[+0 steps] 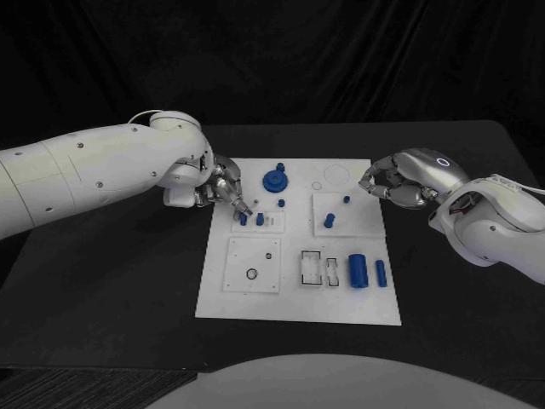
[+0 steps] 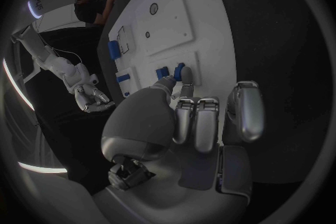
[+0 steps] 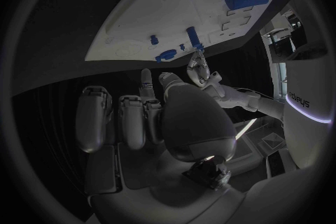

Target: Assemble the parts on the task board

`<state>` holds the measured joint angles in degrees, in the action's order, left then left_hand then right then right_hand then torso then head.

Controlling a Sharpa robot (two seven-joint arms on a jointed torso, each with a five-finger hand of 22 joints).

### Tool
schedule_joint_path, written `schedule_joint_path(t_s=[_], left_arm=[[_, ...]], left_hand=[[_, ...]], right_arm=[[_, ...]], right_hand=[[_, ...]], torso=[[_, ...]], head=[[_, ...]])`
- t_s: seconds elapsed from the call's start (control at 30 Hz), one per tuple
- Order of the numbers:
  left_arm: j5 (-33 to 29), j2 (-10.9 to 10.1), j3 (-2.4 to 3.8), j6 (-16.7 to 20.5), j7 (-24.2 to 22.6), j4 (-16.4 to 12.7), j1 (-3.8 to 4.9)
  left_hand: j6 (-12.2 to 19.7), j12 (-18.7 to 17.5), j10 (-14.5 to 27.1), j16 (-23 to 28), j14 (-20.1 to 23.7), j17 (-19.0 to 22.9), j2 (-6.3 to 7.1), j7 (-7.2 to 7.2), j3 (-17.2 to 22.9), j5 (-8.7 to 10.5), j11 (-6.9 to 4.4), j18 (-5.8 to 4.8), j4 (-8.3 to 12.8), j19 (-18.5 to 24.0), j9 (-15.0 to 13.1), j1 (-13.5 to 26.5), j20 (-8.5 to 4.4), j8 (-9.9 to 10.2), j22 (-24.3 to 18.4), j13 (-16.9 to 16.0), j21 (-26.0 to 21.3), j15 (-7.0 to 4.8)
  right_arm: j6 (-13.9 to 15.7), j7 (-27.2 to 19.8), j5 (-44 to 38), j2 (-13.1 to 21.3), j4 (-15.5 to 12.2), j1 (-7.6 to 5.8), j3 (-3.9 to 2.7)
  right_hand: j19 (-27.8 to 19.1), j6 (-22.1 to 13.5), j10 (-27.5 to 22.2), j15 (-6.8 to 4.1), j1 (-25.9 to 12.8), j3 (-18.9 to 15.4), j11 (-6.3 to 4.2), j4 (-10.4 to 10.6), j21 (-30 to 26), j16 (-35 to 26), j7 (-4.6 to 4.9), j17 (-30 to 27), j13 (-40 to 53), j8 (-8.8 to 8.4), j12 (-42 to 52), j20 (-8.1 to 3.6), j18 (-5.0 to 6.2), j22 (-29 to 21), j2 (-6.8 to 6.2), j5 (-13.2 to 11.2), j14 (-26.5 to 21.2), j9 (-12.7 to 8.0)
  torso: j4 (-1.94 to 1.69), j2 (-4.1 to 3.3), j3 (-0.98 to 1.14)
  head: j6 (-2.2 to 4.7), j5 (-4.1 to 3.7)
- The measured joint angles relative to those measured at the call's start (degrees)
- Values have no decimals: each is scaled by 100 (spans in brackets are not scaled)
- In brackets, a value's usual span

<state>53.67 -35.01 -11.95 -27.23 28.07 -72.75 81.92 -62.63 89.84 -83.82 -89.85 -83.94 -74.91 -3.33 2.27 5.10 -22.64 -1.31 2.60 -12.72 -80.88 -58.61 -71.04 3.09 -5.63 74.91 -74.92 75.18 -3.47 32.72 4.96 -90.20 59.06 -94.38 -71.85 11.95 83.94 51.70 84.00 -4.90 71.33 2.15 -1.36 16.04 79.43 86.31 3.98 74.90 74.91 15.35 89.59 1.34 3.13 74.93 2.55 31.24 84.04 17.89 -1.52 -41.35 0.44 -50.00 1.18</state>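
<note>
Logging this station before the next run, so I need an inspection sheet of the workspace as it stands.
Surface: black table, bare around the board.
Job's things: white task board mid-table; blue gear at its far end, small blue pegs, two blue cylinders near its right edge.
Clutter: nothing seen.
Hands: left hand pinches a blue peg at the board; right hand curled, holding nothing, at the board's far right corner.
Cables: thin cable on the right arm.
Surroundings: black backdrop.

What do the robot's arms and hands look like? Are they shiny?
Both arms are smooth, rounded white shells dotted with small dark screws. The left hand and right hand are silvery grey metal with jointed fingers and darker pads. A glowing ring marks the right wrist, and thin white cables loop beside each wrist.
</note>
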Motion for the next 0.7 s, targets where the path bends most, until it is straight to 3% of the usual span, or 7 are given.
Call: schedule_joint_path(t_s=[0.13,0.23,0.5,0.6,0.67,0.7], left_arm=[[-4,-6,6,18,-3,-14,-16],[-8,-24,9,56,-10,-47,-21],[-1,-153,8,253,-10,-248,-28],[7,-190,6,326,2,-339,-30],[10,-205,5,359,9,-380,-31],[13,-217,3,383,17,-409,-33]], left_hand=[[0,0,0,0,0,0,6,0,127,0,0,0,32,0,0,-6,0,0,0,0,0,0],[0,0,0,0,0,0,92,0,303,-72,0,0,80,0,-6,-14,0,0,0,0,0,0],[23,0,0,0,0,0,545,21,1479,-95,0,0,526,-22,-143,157,-21,-57,0,0,0,0],[30,0,0,0,0,0,658,12,1782,-94,0,0,640,-22,-201,269,-21,-80,0,0,28,0],[27,0,0,0,0,0,711,9,1848,-122,0,0,605,-22,-232,323,-21,-116,0,0,28,0],[26,0,0,0,0,0,755,8,2011,-157,0,0,709,-22,-248,366,-21,-124,0,0,28,0]], right_arm=[[0,1,0,3,1,0,0],[0,1,0,2,5,0,0],[0,7,0,-9,9,0,0],[0,9,0,-12,13,0,0],[0,11,0,-13,14,0,0],[0,12,0,-15,15,0,0]], right_hand=[[0,0,0,0,0,0,0,0,0,0,0,0,0,0,0,0,0,0,0,0,0,0],[0,0,0,0,0,0,0,0,0,0,0,0,0,0,0,0,0,0,0,0,0,0],[0,0,0,0,0,0,0,0,0,0,0,0,0,0,0,0,0,-1,0,0,0,0],[0,0,0,0,0,0,0,0,0,0,0,0,0,0,0,0,0,-1,0,0,0,0],[0,0,0,0,0,0,0,0,0,0,0,0,0,0,0,0,0,-1,0,0,0,0],[0,0,0,0,0,0,0,0,0,0,0,0,0,0,0,0,0,-1,0,0,0,0]], torso=[[-2,-1,1],[-3,0,1],[-3,0,-2],[-3,1,-2],[-2,2,-2],[-2,2,-2]], head=[[0,-4],[0,-4],[0,-3],[0,9],[0,16],[0,16]])
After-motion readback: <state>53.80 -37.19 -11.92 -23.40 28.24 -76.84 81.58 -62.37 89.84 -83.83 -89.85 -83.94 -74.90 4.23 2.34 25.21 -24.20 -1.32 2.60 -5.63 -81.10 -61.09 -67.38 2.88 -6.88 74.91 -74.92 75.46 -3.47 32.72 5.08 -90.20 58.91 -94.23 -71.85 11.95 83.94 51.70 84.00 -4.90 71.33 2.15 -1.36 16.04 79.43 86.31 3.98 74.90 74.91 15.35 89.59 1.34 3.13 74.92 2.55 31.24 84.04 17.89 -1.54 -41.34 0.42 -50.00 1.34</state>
